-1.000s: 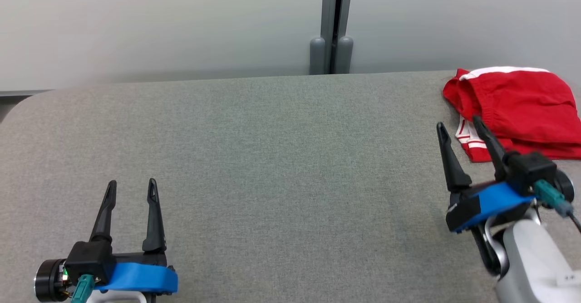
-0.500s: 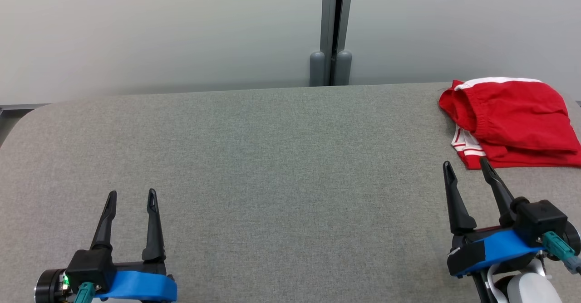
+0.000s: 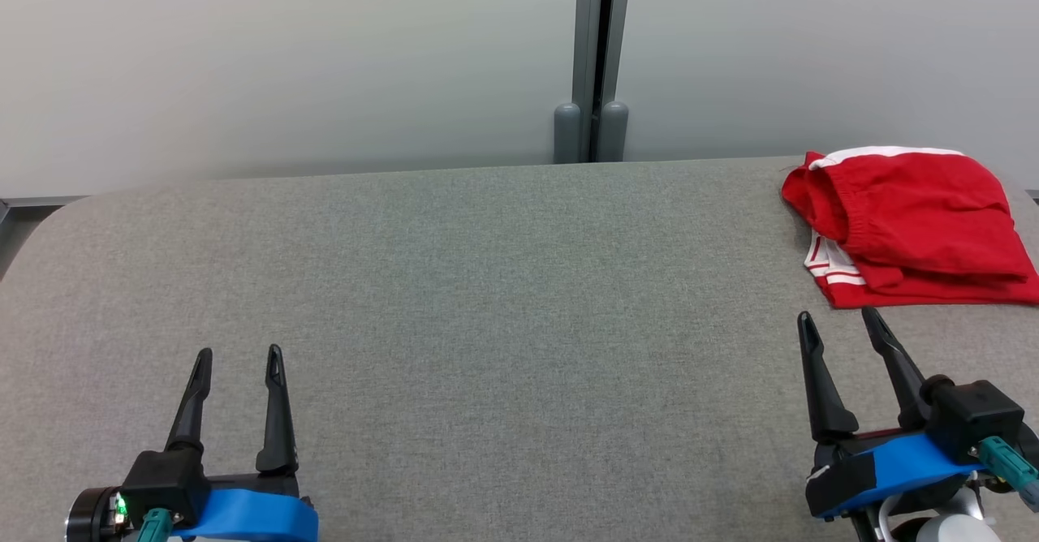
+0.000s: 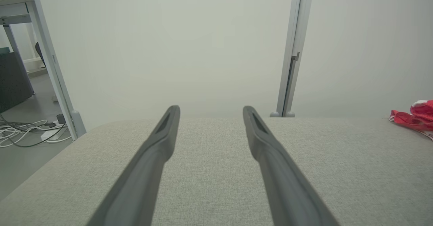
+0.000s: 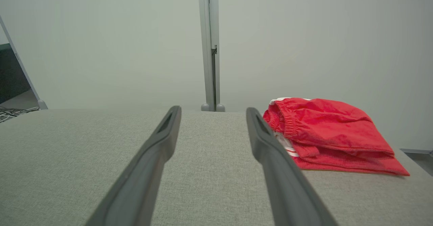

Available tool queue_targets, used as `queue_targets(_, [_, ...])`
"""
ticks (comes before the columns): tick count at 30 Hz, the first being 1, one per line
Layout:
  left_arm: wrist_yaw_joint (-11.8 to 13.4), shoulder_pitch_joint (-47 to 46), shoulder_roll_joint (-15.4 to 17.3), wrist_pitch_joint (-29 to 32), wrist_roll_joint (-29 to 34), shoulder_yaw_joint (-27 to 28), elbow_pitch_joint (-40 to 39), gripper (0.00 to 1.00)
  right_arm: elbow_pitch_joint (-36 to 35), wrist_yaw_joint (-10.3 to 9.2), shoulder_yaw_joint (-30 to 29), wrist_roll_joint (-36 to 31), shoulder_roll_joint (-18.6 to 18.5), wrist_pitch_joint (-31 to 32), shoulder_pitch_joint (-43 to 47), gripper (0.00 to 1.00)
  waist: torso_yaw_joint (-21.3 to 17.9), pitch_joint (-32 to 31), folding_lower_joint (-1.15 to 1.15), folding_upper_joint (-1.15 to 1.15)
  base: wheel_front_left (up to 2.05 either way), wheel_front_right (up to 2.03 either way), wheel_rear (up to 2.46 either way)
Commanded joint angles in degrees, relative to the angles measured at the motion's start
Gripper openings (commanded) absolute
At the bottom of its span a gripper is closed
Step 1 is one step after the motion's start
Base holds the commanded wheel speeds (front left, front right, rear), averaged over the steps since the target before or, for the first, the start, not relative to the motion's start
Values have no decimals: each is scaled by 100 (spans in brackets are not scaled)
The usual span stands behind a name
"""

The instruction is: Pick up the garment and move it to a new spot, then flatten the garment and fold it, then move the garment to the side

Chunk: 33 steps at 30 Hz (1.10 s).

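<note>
My left gripper (image 3: 239, 355) sits low over the near left part of the grey fabric-covered table (image 3: 487, 282). Its two dark fingers stand apart with nothing between them and point toward the far edge. My right gripper (image 3: 837, 316) is at the near right, also spread wide and empty, its fingers leaning a little to the left. Its tips are near the garment (image 3: 917, 217) but clear of it, with a strip of bare table between. The garment is red with white trim and a gathered elastic band. It lies folded into a compact stack of layers at the far right of the table, close to the far edge, with the white-striped edge showing on its left side. In the head view its right side runs out to the edge of the picture. In my right wrist view it lies just beyond and to the right of my right-hand finger, resting flat on the table. In my left wrist view a small piece of red shows far off to the right. Behind the table is a pale wall (image 3: 284, 55) with a grey vertical post (image 3: 592, 63) near the middle. Off the table's left end, some white and dark cables (image 4: 23, 134) lie on the floor.
</note>
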Motion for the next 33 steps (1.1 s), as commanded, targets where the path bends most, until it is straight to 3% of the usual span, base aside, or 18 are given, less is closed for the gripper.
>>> queue_targets(1, [-17, 67, 14, -13, -29, 6, 10, 100, -35, 0, -21, 23, 12, 9, 62, 100, -4, -9, 0, 0, 0, 0, 0])
queue_targets(4, [-20, 64, 4, -13, -80, 13, 7, 100, -46, 0, -39, 35, 12, 28, 73, 100, -3, -23, 0, 0, 0, 0, 0])
queue_targets(5, [-5, 12, -9, 1, -89, 10, 35, 0, 5, 0, -22, 13, 1, 3, 5, 0, -3, -24, 0, 0, 0, 0, 0])
queue_targets(10, [-6, 147, -67, 44, -110, 10, 323, 0, 289, 0, -4, 23, 18, 7, 81, 0, -2, -26, 1, 0, 0, 0, 0])
queue_targets(33, [-76, -102, -69, 663, -2640, 147, 330, 0, 467, 0, -124, 2537, 13, 406, -52, 0, 10, -37, 1, 0, 0, 0, 0])
